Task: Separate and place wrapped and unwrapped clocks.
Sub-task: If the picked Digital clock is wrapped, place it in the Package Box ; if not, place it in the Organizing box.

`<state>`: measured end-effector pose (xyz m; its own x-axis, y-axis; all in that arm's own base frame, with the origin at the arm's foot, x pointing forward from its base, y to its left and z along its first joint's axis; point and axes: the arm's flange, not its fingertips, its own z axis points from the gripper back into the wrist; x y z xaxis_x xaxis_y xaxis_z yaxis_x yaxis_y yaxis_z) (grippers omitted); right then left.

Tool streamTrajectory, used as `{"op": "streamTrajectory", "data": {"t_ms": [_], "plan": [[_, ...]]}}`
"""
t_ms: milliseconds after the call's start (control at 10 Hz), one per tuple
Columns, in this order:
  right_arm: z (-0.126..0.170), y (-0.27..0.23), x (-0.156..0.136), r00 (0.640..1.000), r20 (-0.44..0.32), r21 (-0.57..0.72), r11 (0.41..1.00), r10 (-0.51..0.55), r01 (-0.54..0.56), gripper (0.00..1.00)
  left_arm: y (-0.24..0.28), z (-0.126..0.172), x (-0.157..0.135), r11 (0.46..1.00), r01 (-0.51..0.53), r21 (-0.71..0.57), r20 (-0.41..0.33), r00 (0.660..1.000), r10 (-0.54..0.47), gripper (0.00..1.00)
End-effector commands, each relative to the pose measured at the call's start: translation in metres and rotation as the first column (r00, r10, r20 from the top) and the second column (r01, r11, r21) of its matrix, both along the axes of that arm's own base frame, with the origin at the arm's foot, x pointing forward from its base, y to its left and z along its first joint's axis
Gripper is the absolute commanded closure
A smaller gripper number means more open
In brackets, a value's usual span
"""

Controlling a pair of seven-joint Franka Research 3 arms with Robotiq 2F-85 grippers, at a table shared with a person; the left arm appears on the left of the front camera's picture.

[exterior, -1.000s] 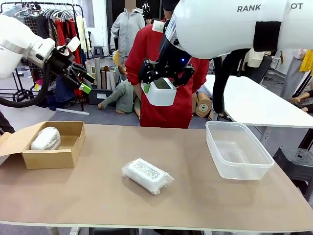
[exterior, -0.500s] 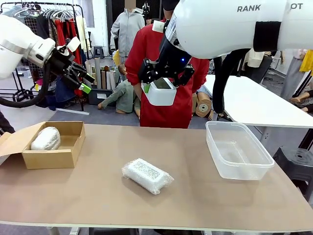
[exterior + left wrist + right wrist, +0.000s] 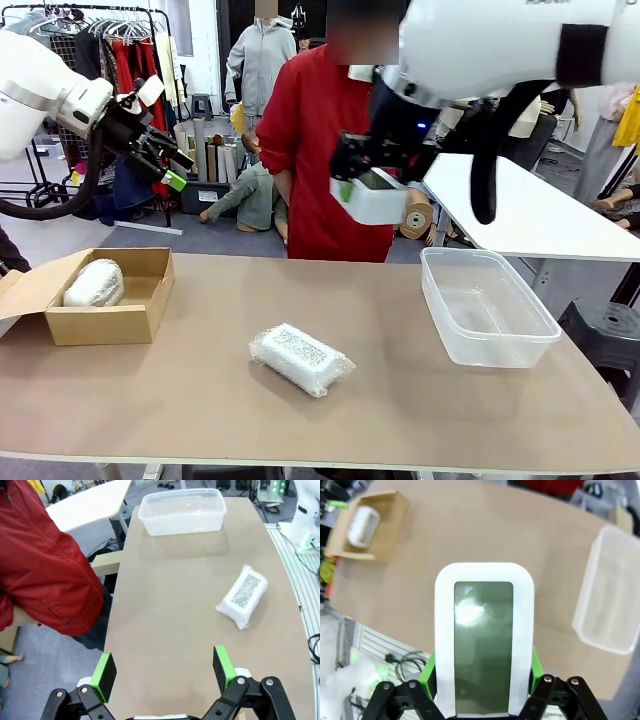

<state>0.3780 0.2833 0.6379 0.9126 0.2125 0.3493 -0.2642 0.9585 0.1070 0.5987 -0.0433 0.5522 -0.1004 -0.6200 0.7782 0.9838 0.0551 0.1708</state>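
- The left gripper (image 3: 178, 168) hangs high above the table's (image 3: 200, 420) left end. The left wrist view shows what the front view leaves unclear: its green pads (image 3: 106, 670) stand wide apart with nothing between them.
- Below it, 1 wrapped clock (image 3: 93, 283) lies inside the open cardboard box (image 3: 100, 325), so that half of the sorting looks begun.
- The 2nd wrapped clock (image 3: 301, 359) lies flat on the table near the middle, apart from both containers and from both grippers. It is not yet sorted.
- The right gripper (image 3: 375, 186) is clamped on the bare clock (image 3: 375, 205), held well above the table. Over the last half second it has swung to the right, from in front of the person's red top (image 3: 300, 150) toward the tub, so the carry is under way.
- The right wrist view adds the grip itself: pads (image 3: 431, 670) pressing both long edges, and the greenish-grey screen (image 3: 483, 645) facing the camera.
- The clear plastic tub (image 3: 500, 350) sits empty at the right, the likely spot for the bare clock.
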Motion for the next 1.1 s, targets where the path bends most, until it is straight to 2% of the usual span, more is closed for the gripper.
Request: {"op": "streamTrajectory", "data": {"t_ms": [0,100,300,500,800,900,1000], "plan": [[-0.007,-0.052,-0.002,0.999,-0.038,-0.014,1.000,0.028,-0.028,1.00,0.000,0.000,-0.002,1.000,0.000,0.000,-0.002,1.000,0.000,0.00],[-0.011,-0.076,0.000,0.999,-0.039,-0.014,1.000,0.021,-0.021,1.00,0.000,0.000,-0.002,1.000,0.000,0.000,-0.002,1.000,0.000,0.00],[-0.017,-0.119,0.008,1.000,0.014,0.017,1.000,0.013,-0.013,1.00,0.000,0.000,-0.002,1.000,0.000,0.000,-0.002,1.000,0.000,0.00],[-0.020,-0.149,0.016,0.997,0.074,0.047,0.998,-0.038,0.034,1.00,0.000,0.000,-0.002,1.000,0.000,0.000,-0.002,1.000,0.000,0.00],[-0.017,-0.180,0.021,0.983,0.059,0.132,0.977,-0.173,0.164,1.00,0.000,0.000,-0.002,1.000,0.000,0.000,-0.002,1.000,0.000,0.00],[-0.015,-0.168,0.024,0.993,0.046,0.028,0.994,-0.106,0.105,1.00,0.000,0.000,-0.002,1.000,0.000,0.000,-0.002,1.000,0.000,0.00],[-0.015,-0.168,0.024,0.993,0.046,0.028,0.994,-0.106,0.105,1.00,0.000,0.000,-0.002,1.000,0.000,0.000,-0.002,1.000,0.000,0.00]]}}
